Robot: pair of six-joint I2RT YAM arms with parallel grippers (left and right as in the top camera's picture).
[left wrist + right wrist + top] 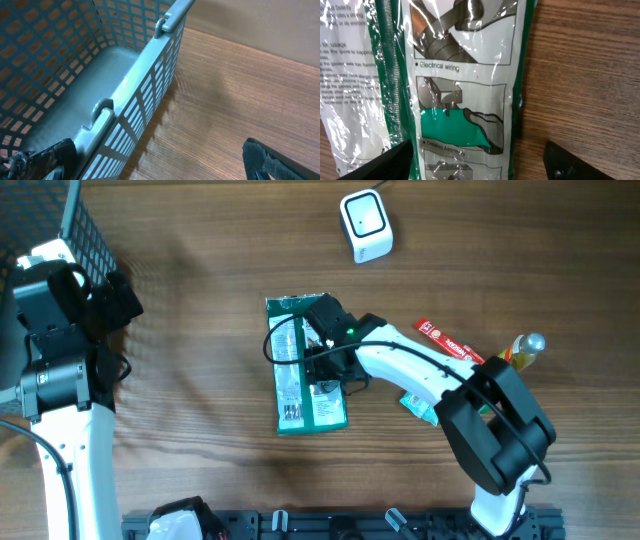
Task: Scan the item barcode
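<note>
The item, a flat green and white plastic-wrapped package (296, 380), lies on the wooden table at the centre. I can make out a barcode on it. My right gripper (322, 352) hovers over the package's right half, open. In the right wrist view its two dark fingers (390, 162) straddle the package's right edge (465, 100), holding nothing; the gripper (480, 167) is wide apart. A white scanner (365, 226) stands at the far side of the table. My left gripper (160, 165) is open over the rim of the basket (125, 95).
The grey mesh basket (85, 230) occupies the far left corner, beside the left arm (60, 350). To the right of the package lie a red packet (448, 340), an orange bottle with a silver cap (525, 350) and a teal packet (418, 407) partly under the right arm.
</note>
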